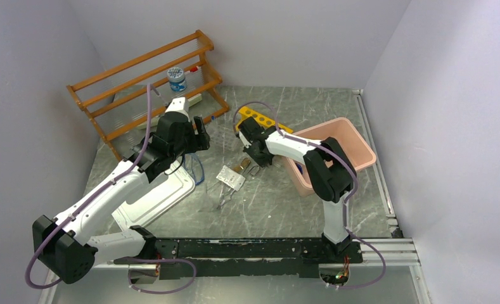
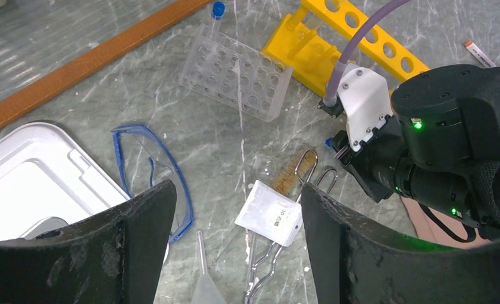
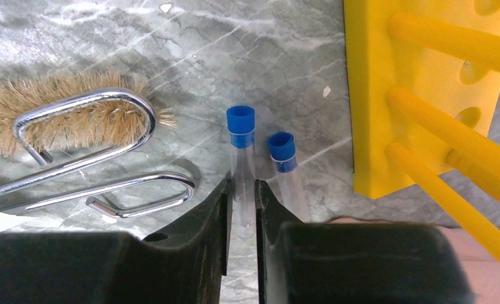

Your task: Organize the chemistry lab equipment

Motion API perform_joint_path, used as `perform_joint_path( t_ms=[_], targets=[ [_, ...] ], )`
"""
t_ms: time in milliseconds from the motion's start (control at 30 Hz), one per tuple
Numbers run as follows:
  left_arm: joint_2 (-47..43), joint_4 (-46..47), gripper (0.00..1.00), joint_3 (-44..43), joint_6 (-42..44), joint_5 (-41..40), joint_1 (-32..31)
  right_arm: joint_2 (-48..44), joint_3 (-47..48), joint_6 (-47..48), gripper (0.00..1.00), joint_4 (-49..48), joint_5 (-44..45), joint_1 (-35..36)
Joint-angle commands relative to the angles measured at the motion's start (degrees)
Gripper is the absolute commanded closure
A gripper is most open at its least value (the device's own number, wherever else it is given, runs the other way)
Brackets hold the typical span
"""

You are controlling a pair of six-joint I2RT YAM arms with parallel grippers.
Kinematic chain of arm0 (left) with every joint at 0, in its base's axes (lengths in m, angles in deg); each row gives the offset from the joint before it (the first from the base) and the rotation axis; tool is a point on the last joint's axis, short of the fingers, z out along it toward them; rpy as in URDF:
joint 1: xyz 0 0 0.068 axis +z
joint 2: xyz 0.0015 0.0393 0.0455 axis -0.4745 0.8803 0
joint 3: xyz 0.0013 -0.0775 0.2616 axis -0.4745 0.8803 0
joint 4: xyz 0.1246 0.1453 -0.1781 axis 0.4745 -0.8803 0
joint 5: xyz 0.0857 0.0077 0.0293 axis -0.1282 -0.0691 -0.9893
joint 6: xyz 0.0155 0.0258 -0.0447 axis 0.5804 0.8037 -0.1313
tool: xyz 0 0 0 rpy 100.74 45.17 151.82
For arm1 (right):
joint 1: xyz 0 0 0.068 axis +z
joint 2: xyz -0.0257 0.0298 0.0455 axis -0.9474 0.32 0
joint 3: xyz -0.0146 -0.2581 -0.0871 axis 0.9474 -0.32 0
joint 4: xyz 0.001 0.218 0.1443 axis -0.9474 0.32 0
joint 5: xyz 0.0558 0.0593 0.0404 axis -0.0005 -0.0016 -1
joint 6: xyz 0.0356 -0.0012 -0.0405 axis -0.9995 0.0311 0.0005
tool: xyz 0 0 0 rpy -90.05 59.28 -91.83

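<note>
Two clear tubes with blue caps lie on the marble table beside a yellow rack (image 3: 418,95). My right gripper (image 3: 241,202) is shut on the left tube (image 3: 241,145); the other tube (image 3: 284,164) lies free just right of the jaws. A tan bristle brush (image 3: 63,114) and metal tongs (image 3: 108,183) lie to the left. My left gripper (image 2: 237,193) hangs open and holds nothing, above a white flat packet (image 2: 269,212), the tongs (image 2: 266,266) and a plastic pipette (image 2: 203,278). From above, the right gripper (image 1: 255,158) is low by the packet (image 1: 230,178).
A wooden shelf rack (image 1: 146,82) with a blue-lidded jar (image 1: 177,79) stands at the back left. A pink bin (image 1: 355,136) sits right, a white tray (image 1: 165,193) left. Blue safety glasses (image 2: 149,171) and a clear tube rack (image 2: 234,66) lie between.
</note>
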Motion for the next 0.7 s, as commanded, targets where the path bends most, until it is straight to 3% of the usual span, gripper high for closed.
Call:
perform_joint_path(
  t_ms=[0,133,567,667],
  targets=[
    [0.10,1.42,0.24,0.31,-1.13,2.03,0.92,1.40,-1.22,-0.60,0.84,-2.24,-1.86,-0.12],
    [-0.28,2.01,0.23,1.09,-2.09,5.07,2.46,-1.65,-2.65,-1.32,0.89,-4.63,-3.22,-0.12],
    [2.06,18.08,0.12,3.41,-3.07,30.36,3.99,-21.67,-8.63,-6.79,0.92,-13.83,-14.90,-1.06],
    [4.63,20.51,0.17,2.50,-5.23,35.34,3.98,-24.02,-9.24,-6.85,0.91,-14.22,-17.82,-1.06]
  ],
)
